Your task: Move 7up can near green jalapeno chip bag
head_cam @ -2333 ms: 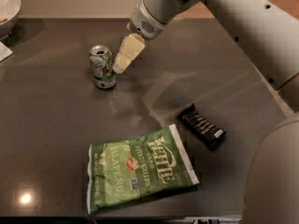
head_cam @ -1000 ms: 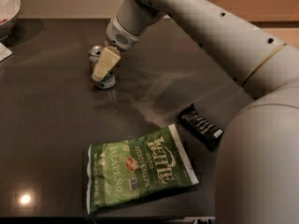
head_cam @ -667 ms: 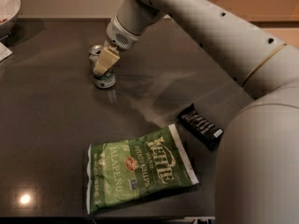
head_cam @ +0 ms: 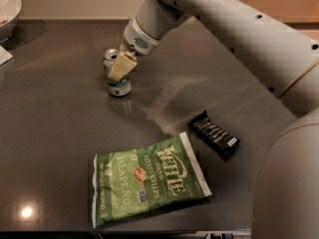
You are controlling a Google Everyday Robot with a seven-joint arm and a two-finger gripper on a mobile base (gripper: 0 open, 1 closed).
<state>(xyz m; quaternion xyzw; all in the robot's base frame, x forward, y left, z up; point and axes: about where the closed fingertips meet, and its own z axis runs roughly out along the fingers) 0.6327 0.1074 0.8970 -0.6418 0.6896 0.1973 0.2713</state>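
The 7up can (head_cam: 119,86), silver-white with green lettering, stands on the dark table (head_cam: 60,128) at the back, left of centre, tilted a little. My gripper (head_cam: 116,72) comes down from the upper right and is closed around the can's upper half. One pale finger (head_cam: 122,66) lies across the can's front; the other is hidden behind it. The green jalapeno chip bag (head_cam: 149,180) lies flat near the front edge, well apart from the can.
A black wrapped snack bar (head_cam: 215,134) lies right of the bag. A white bowl (head_cam: 7,9) stands at the back left corner, with a white paper corner (head_cam: 4,56) below it. My arm fills the right side.
The gripper moved from beside the can onto it and closed around it. Can and gripper have since shifted slightly to the right.
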